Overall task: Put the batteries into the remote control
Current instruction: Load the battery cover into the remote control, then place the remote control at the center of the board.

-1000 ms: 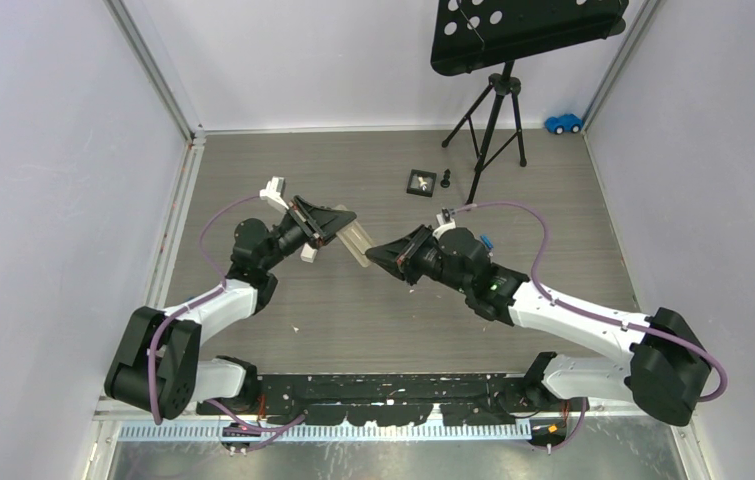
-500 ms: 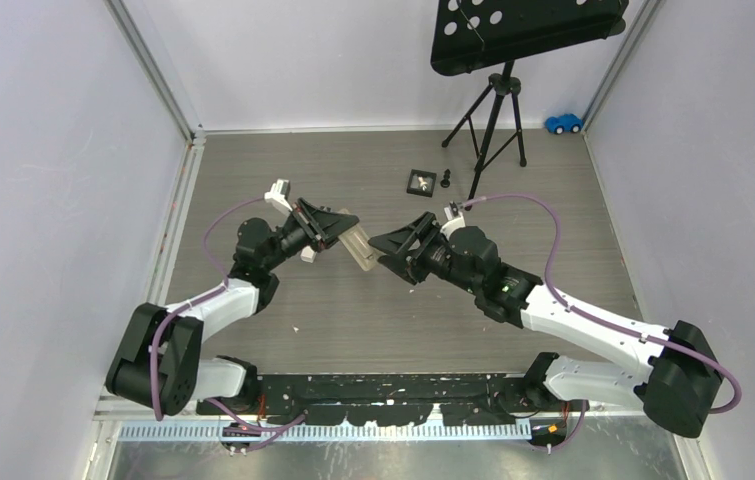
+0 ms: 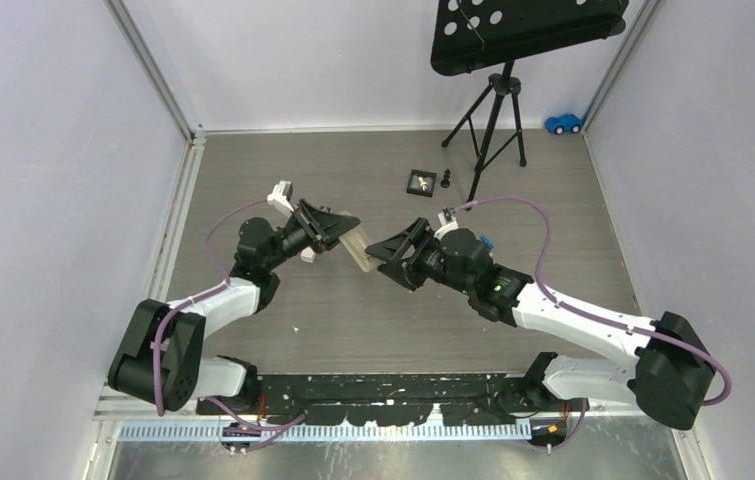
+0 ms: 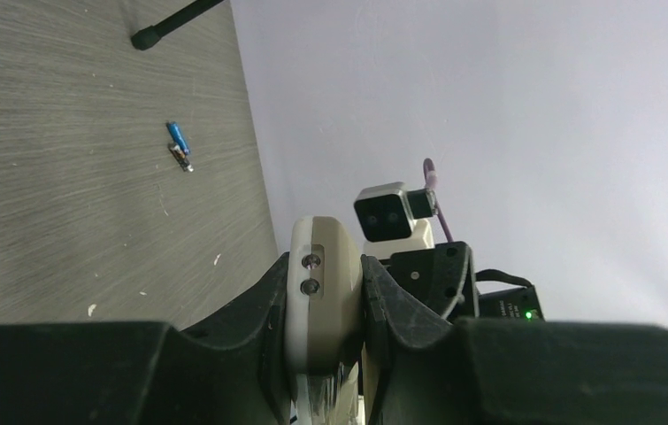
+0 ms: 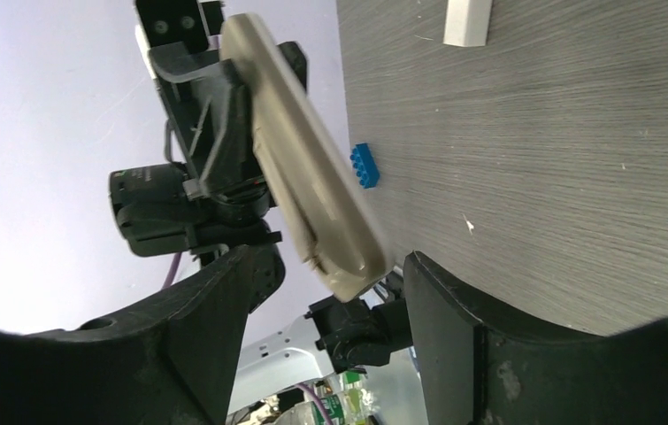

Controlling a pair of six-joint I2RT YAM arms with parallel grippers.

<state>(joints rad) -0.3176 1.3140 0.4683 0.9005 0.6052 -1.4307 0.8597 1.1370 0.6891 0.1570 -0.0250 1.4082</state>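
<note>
- Left gripper (image 3: 337, 228): black two-finger tool, clamped on the remote and holding it raised off the table at a tilt.
- Slim beige plastic remote control (image 4: 319, 274): pinched between the left fingers, free end jutting to the right. Whether its battery bay is open cannot be told.
- Right gripper (image 5: 341, 266): black two-finger tool, spread wide, one finger on either side of the remote's free end. In the wrist view neither finger seems to touch the remote.
- Small blue cylindrical battery (image 3: 486, 241): lying on the grey wood-grain table (image 3: 353, 320), right of the remote and beside the right wrist. Not yet loaded.
- Handling note (judgement): the step looks like the right tool taking hold of the remote's free end.
  - Centre that end between the fingers before closing.
  - Close slowly.
  - Keep the left clamp firm until the right has a sure bite.
  - Avoid twisting: the smooth casing may slip.
</note>
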